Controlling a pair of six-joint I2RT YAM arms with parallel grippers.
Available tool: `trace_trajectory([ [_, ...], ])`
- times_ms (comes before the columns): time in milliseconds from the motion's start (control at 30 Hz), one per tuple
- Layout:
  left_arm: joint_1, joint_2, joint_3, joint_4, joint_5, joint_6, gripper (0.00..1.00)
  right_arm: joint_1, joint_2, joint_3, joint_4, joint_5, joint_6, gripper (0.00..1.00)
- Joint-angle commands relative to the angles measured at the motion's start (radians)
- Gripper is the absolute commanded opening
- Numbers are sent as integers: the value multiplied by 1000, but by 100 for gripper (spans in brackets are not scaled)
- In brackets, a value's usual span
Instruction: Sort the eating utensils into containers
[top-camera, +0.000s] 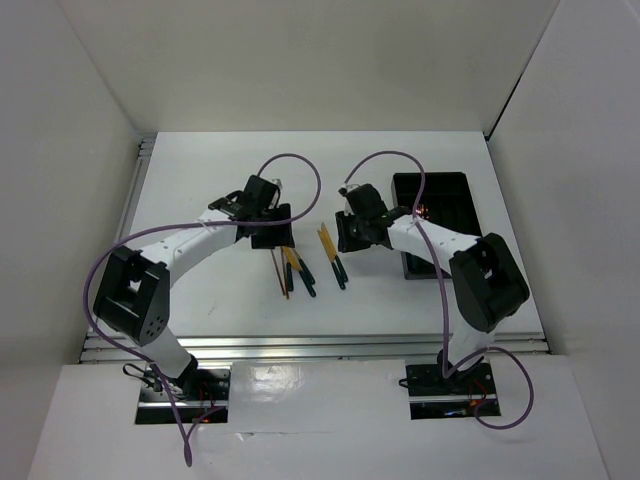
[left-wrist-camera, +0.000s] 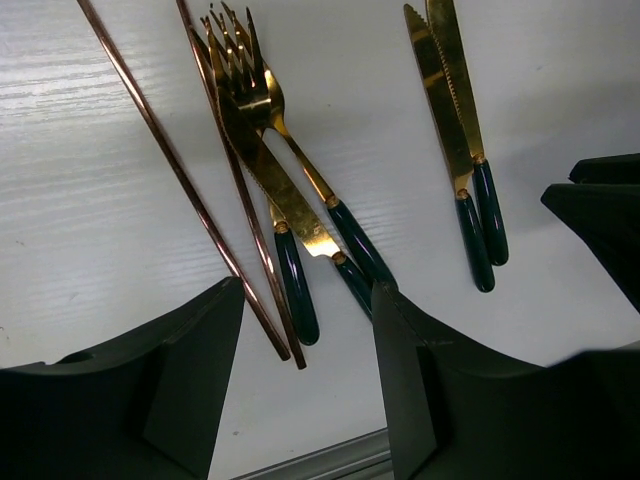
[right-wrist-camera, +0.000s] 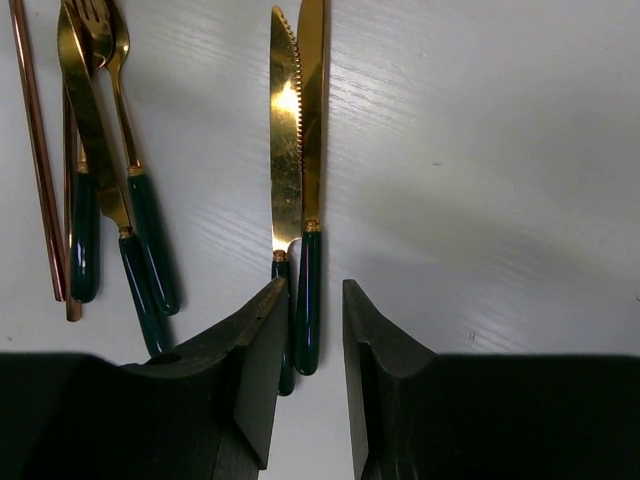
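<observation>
Knife pair (right-wrist-camera: 311, 120): two gold serrated blades with dark green handles, lying side by side and touching on the white table (top-camera: 200, 180). The blades point away from the right wrist camera.

The right gripper (right-wrist-camera: 315, 295) is above and beside the blades. Its jaws are narrowly apart. One handle shows in the gap with clearance to the right-hand finger. The other handle is half hidden behind the left-hand finger, so I can't tell if there is contact. Nothing looks clamped.

Fork-and-knife cluster (left-wrist-camera: 270, 170): forks and one more knife overlapping in a loose pile, with the same gold heads and green handles, just left of the knife pair. The chopsticks (left-wrist-camera: 180, 170) are two thin copper-brown sticks. One runs under the fork heads and the other lies just beside it.

The left gripper (left-wrist-camera: 308, 290) has its jaws wide apart and holds nothing. The cluster's handle ends and the near chopstick tips lie at the mouth of the gap, untouched.

Top view: all the utensils lie on the table, the knife pair between the two grippers and the cluster under and in front of the left one. The black tray (top-camera: 450, 195) is at the far right, well apart from them and partly covered by the right arm. There's a small glint inside it that's too small to identify.
</observation>
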Motion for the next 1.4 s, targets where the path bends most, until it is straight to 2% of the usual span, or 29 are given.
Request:
trace_trajectory([
  [0, -11, 8, -4, 30, -8, -39, 67, 10, 15, -8, 13, 4, 13, 36],
  [167, -31, 30, -4, 30, -8, -39, 63, 10, 36, -17, 2, 4, 25, 33],
  [400, -40, 48, 15, -5, -75, -39, 63, 49, 56, -17, -7, 16, 45, 33],
  [600, -40, 28, 15, -24, -124, -39, 68, 69, 88, -8, -16, 47, 45, 33],
  [1100, -40, 37, 44, -33, -154, -20, 68, 78, 171, 20, -55, 97, 54, 32],
  [1367, -40, 28, 62, -61, -183, -11, 70, 110, 245, 72, -121, 177, 66, 19],
])
